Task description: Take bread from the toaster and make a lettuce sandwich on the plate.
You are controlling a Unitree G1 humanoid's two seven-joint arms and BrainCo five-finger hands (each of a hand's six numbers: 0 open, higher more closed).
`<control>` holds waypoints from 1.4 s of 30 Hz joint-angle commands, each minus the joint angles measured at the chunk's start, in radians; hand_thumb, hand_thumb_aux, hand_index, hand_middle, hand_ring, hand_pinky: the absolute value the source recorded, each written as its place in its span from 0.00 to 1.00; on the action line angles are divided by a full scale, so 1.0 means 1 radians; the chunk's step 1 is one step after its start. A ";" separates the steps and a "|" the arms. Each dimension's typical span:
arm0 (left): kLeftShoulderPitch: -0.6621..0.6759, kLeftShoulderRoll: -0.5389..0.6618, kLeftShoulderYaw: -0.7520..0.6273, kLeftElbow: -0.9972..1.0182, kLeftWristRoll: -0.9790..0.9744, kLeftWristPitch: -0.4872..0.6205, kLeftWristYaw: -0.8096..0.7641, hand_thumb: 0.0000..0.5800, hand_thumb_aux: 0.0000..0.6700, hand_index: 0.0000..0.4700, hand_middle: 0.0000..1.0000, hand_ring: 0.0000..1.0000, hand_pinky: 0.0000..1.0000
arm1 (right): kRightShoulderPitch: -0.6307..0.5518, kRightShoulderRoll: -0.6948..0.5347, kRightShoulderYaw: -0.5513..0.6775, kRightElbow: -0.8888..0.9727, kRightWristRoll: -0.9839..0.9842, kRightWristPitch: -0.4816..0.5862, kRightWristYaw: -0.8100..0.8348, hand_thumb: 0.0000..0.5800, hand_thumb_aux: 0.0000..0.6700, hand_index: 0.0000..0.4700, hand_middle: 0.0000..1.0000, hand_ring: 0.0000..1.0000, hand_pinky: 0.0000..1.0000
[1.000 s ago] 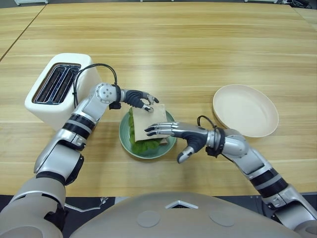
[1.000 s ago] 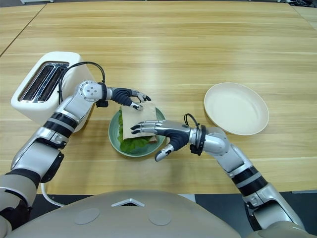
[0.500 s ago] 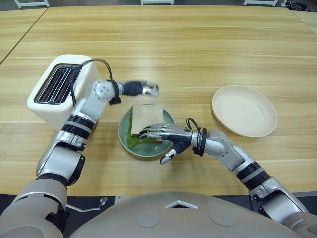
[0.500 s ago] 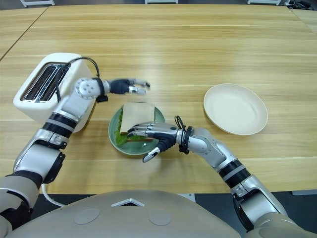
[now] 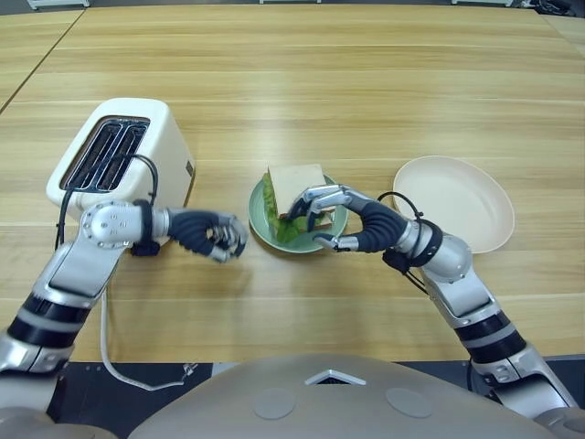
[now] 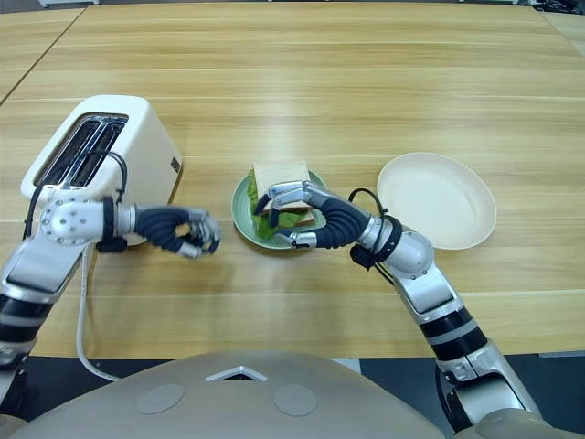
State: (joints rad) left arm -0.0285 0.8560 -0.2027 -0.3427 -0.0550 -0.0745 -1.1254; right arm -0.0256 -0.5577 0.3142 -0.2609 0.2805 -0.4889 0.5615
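Sandwich lies on green plate, centre of frame.
R hand hovers over its near edge; L hand clenched, empty, left of plate on desk; toaster at left.

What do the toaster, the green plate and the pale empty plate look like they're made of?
Toaster: smooth cream shell with a faint gloss, likely plastic or painted metal.
Green plate: its soft sheen suggests glazed ceramic, though it could be plastic.
Pale plate: even, matte cream surface. It could be ceramic or melamine; the look leaves it open.
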 commanded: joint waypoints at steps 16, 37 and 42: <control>-0.067 -0.325 -0.355 0.303 0.698 0.104 0.505 1.00 1.00 1.00 1.00 1.00 1.00 | -0.119 0.056 0.194 0.535 -0.886 -0.024 -0.254 1.00 1.00 1.00 1.00 1.00 1.00; 0.120 -0.748 0.080 0.379 0.288 -0.534 1.189 0.00 0.00 0.00 0.00 0.00 0.00 | 0.088 0.455 -0.318 0.151 -0.491 -0.184 -0.785 0.00 0.00 0.00 0.00 0.00 0.00; 0.131 -0.810 0.080 0.468 0.363 -0.658 1.304 0.00 0.00 0.00 0.00 0.00 0.00 | 0.142 0.522 -0.270 0.183 -0.576 -0.209 -0.811 0.00 0.00 0.00 0.00 0.00 0.00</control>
State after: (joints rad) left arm 0.1066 0.0547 -0.1313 0.1011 0.2851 -0.7047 0.1458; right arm 0.0899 -0.0541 0.0282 -0.0890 -0.2771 -0.6903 -0.2469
